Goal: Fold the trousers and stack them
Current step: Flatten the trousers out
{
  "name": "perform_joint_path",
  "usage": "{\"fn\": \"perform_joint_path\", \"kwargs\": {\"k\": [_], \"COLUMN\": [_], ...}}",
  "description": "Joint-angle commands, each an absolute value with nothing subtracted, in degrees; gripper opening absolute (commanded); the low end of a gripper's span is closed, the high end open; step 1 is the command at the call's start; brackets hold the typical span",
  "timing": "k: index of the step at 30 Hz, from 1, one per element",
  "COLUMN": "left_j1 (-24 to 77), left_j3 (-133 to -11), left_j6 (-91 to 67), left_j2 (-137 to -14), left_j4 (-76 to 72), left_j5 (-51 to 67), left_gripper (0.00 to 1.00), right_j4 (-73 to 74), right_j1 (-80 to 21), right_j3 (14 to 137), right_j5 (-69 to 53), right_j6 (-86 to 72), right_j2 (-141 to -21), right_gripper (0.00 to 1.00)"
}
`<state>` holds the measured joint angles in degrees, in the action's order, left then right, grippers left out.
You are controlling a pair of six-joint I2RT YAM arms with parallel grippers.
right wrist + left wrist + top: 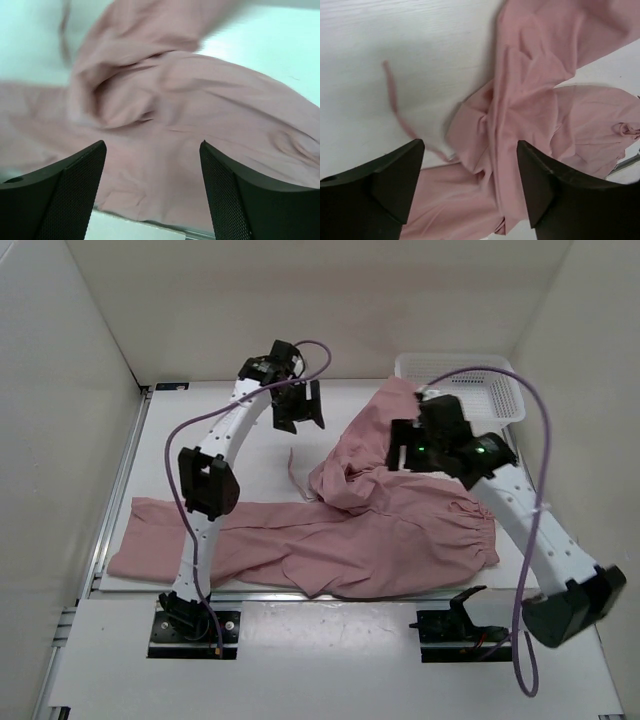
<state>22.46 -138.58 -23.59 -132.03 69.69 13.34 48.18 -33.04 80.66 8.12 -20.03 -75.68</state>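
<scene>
The dusty-pink trousers (340,540) lie spread across the table. One leg runs left along the near edge. The other is bunched and reaches back right toward the basket. A drawstring (294,472) trails off the bunched middle. My left gripper (298,412) is open and empty above the bare table, left of the bunched leg. In the left wrist view the trousers (520,130) and drawstring (395,105) lie below its open fingers (470,185). My right gripper (405,452) is open and empty above the bunched cloth. The right wrist view shows the trousers (165,130) below it (152,185).
A white plastic basket (480,390) stands at the back right corner, with one trouser leg end beside it. White walls close in the table on the left, back and right. The table's metal near edge (250,590) runs just below the trousers.
</scene>
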Motion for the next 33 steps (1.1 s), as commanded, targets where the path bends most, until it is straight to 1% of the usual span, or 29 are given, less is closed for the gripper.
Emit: {"fn": "perform_joint_path", "kwargs": {"k": [1,2,3,5,6,8,9,10,11,13,14,15,16,17,19,20,22,23,24,25,26,27,28,29,30,32,33], "left_j1": [25.22,25.22,25.92,26.72,27.33,27.86,27.86,28.56,29.09,29.09,28.48,27.87,26.30,25.24,22.78,20.33,17.07,16.35,15.83,15.82,15.82,15.82,15.21,14.68,14.16,13.01,11.79], "left_j3": [-142.99,-143.87,-145.79,-146.51,-146.51,-145.63,-145.63,-145.63,-144.94,-143.80,-143.79,-142.92,-139.26,-136.43,-130.02,-124.51,-119.21,-113.00,-109.81,-106.38,-100.00,-97.15,-94.86,-92.14,-92.11,-92.63,-95.07], "left_j6": [-25.75,-26.62,-27.15,-27.16,-27.94,-27.95,-27.95,-27.95,-27.95,-28.47,-29.09,-29.09,-30.83,-31.55,-32.25,-32.26,-31.39,-30.85,-30.85,-29.89,-28.06,-27.25,-26.55,-25.93,-25.93,-25.41,-25.40], "left_j2": [-136.12,-137.36,-138.77,-142.62,-143.69,-147.28,-148.00,-148.01,-148.01,-145.73,-144.50,-140.75,-138.10,-131.72,-125.28,-122.46,-115.69,-113.58,-109.99,-108.21,-106.89,-105.74,-104.43,-104.41,-104.41,-103.89,-103.89], "left_j4": [66.20,66.18,66.18,64.88,63.82,63.29,63.28,62.67,61.80,59.52,59.50,59.50,58.46,57.49,55.12,54.41,54.40,54.40,54.40,54.40,54.40,54.40,54.40,54.40,55.01,56.06,56.68], "left_j5": [15.99,16.78,16.79,17.66,21.15,23.98,25.47,26.27,27.15,27.08,26.20,24.63,20.69,19.09,17.41,16.79,16.18,16.17,14.78,13.98,13.97,13.37,13.36,12.23,11.52,10.99,9.86], "left_gripper": [0.90,0.94,1.00,1.00,1.00,1.00,0.98,0.92,0.63,0.18,0.10,0.10,0.10,0.10,0.10,0.10,0.10,0.10,0.10,0.15,0.23,0.46,0.61,0.74,0.77,0.77,0.74], "right_j4": [49.84,49.83,49.83,49.83,49.83,49.83,49.83,49.83,49.83,49.83,49.83,49.83,49.83,50.36,50.36,50.36,50.36,50.36,49.75,49.05,49.04,49.04,48.35,47.82,47.81,47.02,47.02], "right_j1": [-25.68,-24.10,-21.91,-20.31,-19.26,-18.72,-18.02,-17.50,-17.49,-16.79,-16.79,-16.27,-16.26,-15.74,-15.04,-14.25,-13.63,-13.10,-13.10,-13.10,-12.49,-12.48,-12.48,-12.48,-12.48,-11.95,-11.95], "right_j3": [75.08,74.10,73.22,71.03,70.41,69.70,69.18,69.17,69.17,68.56,68.55,68.55,68.55,68.55,67.94,67.16,66.54,66.53,66.01,65.14,65.13,64.52,63.99,63.98,63.20,62.67,62.67], "right_j5": [11.44,10.12,7.93,7.12,7.12,6.33,6.33,6.33,6.33,6.33,6.33,6.33,7.29,7.90,7.91,7.91,6.77,6.77,6.25,6.24,6.24,5.54,5.54,5.54,4.75,4.75,4.75], "right_j6": [-24.43,-24.96,-25.48,-25.49,-26.36,-26.89,-26.89,-26.89,-26.89,-26.89,-27.42,-27.42,-27.42,-27.42,-26.73,-26.72,-26.02,-25.41,-25.40,-25.40,-25.40,-25.40,-25.40,-25.40,-25.40,-25.40,-25.40], "right_j2": [-69.36,-68.82,-68.30,-67.50,-66.63,-65.92,-65.40,-65.39,-65.39,-65.39,-65.39,-65.39,-65.39,-64.78,-64.78,-64.25,-64.25,-64.77,-64.78,-65.30,-65.82,-65.83,-65.83,-66.44,-66.45,-67.67,-67.68], "right_gripper": [0.80,0.80,0.80,0.81,0.81,0.82,0.82,0.82,0.82,0.82,0.82,0.81,0.81,0.81,0.80,0.80,0.80,0.80,0.80,0.80,0.80,0.80,0.80,0.80,0.80,0.80,0.80]}}
